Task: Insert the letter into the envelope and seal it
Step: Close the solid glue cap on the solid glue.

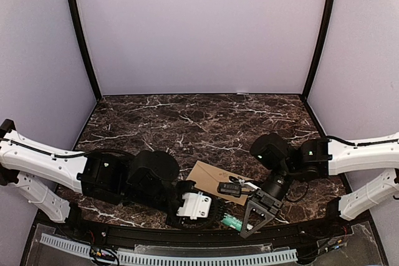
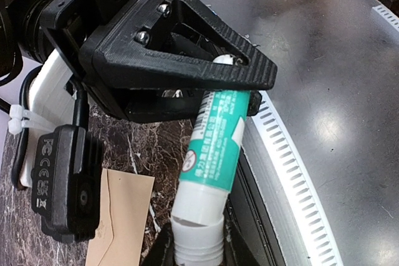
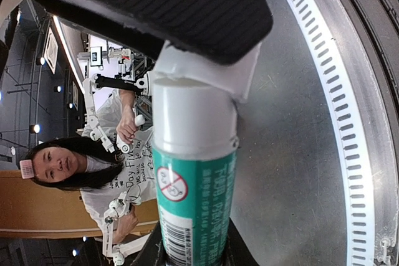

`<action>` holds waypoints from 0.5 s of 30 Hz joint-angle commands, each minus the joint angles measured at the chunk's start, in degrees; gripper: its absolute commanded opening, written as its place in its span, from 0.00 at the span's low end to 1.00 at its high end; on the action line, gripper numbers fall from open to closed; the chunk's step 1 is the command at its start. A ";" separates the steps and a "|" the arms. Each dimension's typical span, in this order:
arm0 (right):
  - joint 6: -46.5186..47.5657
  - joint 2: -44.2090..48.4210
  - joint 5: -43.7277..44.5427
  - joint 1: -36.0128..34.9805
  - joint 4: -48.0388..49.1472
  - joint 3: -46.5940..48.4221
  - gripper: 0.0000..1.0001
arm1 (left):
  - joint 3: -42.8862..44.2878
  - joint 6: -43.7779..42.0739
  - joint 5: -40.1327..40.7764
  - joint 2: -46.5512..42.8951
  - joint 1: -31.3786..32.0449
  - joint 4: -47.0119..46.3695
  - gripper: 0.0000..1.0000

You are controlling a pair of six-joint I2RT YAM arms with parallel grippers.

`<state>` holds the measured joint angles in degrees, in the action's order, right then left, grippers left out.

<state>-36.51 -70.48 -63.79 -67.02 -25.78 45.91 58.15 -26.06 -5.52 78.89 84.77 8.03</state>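
Right gripper (image 2: 240, 88) clamped on glue stick (image 2: 215, 147) | left gripper (image 2: 198, 255) clamped on cap (image 2: 199, 228) (wrist views only) | envelope (image 1: 211, 177) nearby

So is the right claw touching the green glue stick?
Touching. The right wrist view shows the right gripper with a finger pressed against each side of the glue stick, on its green barrel.

Worktop (image 1: 199, 123): dark brown marble pattern, white veins; back and side edges meet pale walls; tan envelope (image 1: 209, 175) lies flat on it close to the near edge, slightly right of middle; envelope's right end hidden from above.
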 commanded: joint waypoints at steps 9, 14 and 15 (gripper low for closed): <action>3.93 -4.43 -5.78 -0.32 -4.04 3.05 0.00 | 5.03 -3.97 0.19 1.67 1.61 0.22 0.14; 5.10 -6.11 -6.60 -0.33 -4.65 4.41 0.00 | 6.64 -4.86 0.59 2.77 2.86 0.55 0.14; 5.27 -6.41 -6.84 -0.31 -4.53 4.57 0.00 | 6.85 -5.05 0.55 2.94 2.99 0.64 0.14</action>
<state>-33.01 -75.42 -69.93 -67.09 -31.42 48.03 61.39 -29.45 -4.64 81.54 86.48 11.92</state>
